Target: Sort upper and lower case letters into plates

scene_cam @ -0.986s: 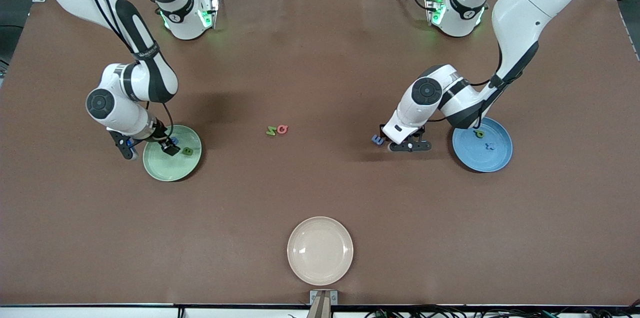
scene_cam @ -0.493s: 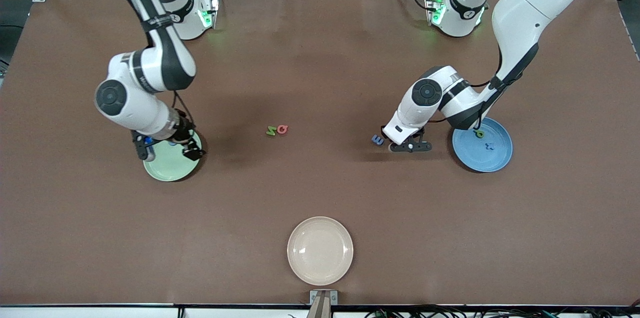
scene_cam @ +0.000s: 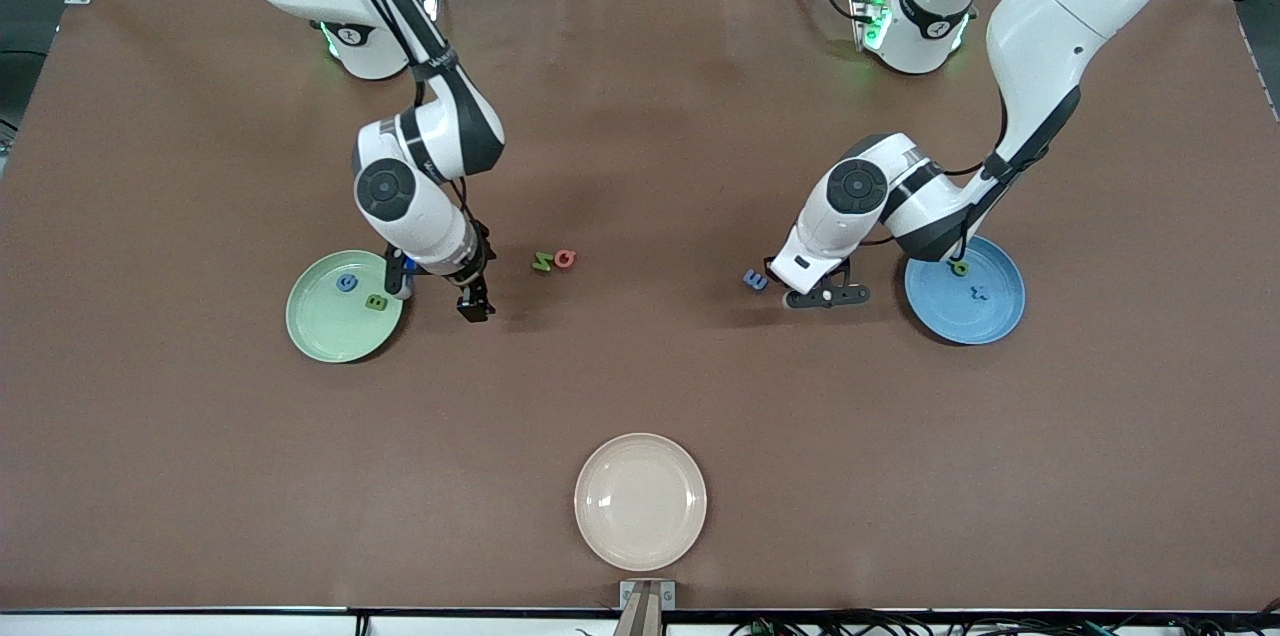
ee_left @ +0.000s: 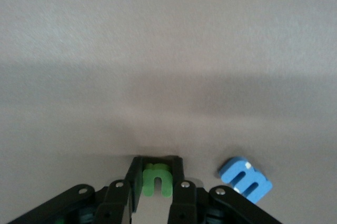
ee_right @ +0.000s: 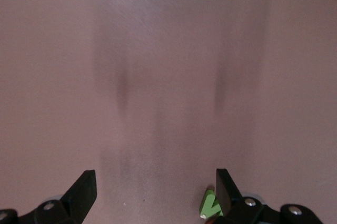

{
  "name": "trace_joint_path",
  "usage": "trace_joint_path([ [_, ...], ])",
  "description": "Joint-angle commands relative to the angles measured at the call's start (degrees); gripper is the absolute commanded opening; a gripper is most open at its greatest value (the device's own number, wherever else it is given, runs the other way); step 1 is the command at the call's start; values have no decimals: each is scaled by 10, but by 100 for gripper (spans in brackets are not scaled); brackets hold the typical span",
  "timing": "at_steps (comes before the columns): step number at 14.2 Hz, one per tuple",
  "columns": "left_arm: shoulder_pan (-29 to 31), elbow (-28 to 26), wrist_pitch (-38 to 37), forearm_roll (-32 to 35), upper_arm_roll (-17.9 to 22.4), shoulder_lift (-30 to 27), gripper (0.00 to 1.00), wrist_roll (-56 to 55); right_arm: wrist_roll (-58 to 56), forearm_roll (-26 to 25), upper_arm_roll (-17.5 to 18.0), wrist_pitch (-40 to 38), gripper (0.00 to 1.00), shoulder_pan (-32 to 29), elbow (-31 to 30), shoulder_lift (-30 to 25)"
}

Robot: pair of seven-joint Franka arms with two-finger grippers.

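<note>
Left gripper (ee_left: 156, 182) is down at the tabletop (scene_cam: 640, 116), clamped on a small green letter (ee_left: 156, 179); the letter sits between the two fingertips (ee_left: 136, 179). In the front view that gripper (scene_cam: 822, 296) is between the blue plate (scene_cam: 990, 321) and the table's middle, and the held letter is hidden there. A blue letter (scene_cam: 757, 280) lies on the tabletop just beside it, toward the right arm's end; the left wrist view shows the same blue letter (ee_left: 245, 179) apart from the fingers, not touching.

Right gripper (scene_cam: 440, 294) is up over bare tabletop between the green plate (scene_cam: 320, 336) and the middle pair of letters, jaws spread wide, nothing in them. Right wrist view shows the gripper (ee_right: 156, 188) wide apart, with a bit of green letter (ee_right: 209, 205) at one finger's edge.

Green plate holds two letters: a blue one (scene_cam: 347, 283) and a green one (scene_cam: 376, 302), close together but apart.

Blue plate holds two: a green one (scene_cam: 960, 267) near the rim under the left arm, and a blue one (scene_cam: 981, 293) nearer the centre.

Mid-table, on the tabletop: a green N (scene_cam: 542, 262) and a red letter (scene_cam: 565, 259) side by side, touching or nearly so.

Cream plate (scene_cam: 640, 501) sits nearest the front camera, nothing on it.
</note>
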Motion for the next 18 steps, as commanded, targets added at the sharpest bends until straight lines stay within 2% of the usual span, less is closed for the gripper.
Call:
trace_joint_path([
  [1, 11, -2, -7, 7, -1, -45, 5, -12, 47, 10, -5, 13, 100, 29, 1, 18],
  [3, 37, -2, -23, 4, -11, -60, 3, -6, 64, 10, -5, 18, 99, 46, 3, 34],
  [6, 122, -11, -32, 4, -62, -64, 3, 42, 101, 10, -5, 45, 98, 72, 3, 53],
  [9, 221, -15, -74, 4, -126, -64, 3, 110, 128, 10, -5, 43, 97, 89, 3, 54],
  [10, 248, -19, -83, 5, -135, -64, 3, 136, 130, 10, -5, 43, 97, 94, 3, 54],
  [12, 290, -28, -83, 6, -137, -64, 3, 195, 130, 10, -5, 43, 93, 95, 2, 54],
  [16, 333, -31, -83, 17, -134, -46, 3, 258, 124, 6, -5, 40, 80, 95, 2, 54],
  [18, 346, -29, -81, 50, -123, -30, 3, 268, 119, 3, -6, 37, 70, 94, 2, 54],
])
